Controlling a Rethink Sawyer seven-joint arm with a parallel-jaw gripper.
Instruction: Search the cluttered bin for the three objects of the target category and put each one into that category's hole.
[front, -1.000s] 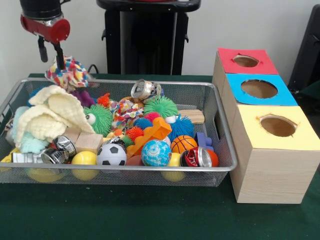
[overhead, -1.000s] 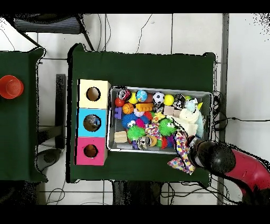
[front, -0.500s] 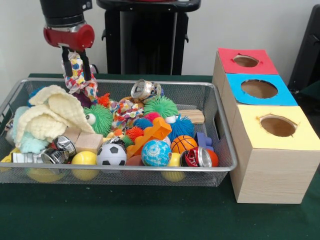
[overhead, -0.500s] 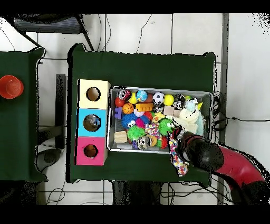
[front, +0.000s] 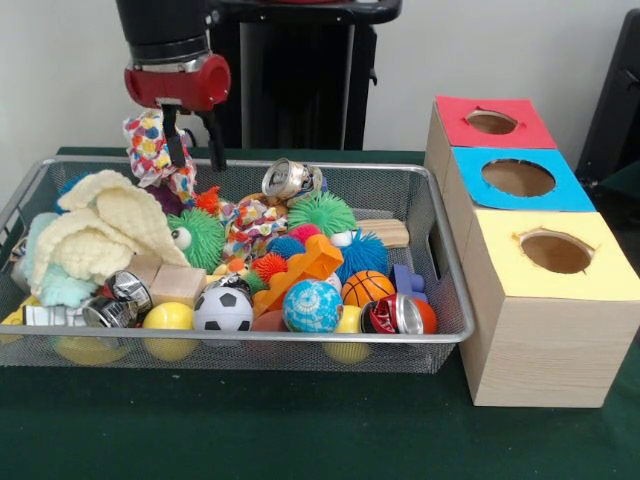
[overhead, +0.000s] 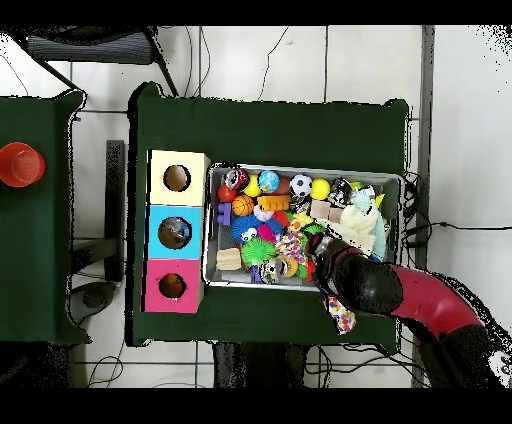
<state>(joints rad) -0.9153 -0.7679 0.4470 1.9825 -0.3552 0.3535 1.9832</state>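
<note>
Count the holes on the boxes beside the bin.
3, one atop each box in the row: the red hole farthest back, the blue hole in the middle, the yellow hole nearest the camera. None looks hidden.

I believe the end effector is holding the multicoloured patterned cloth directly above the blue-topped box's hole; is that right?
Not quite: the front view shows the end effector holding the multicoloured patterned cloth over the wire mesh bin's far corner, well away from the blue-topped wooden box.
</note>
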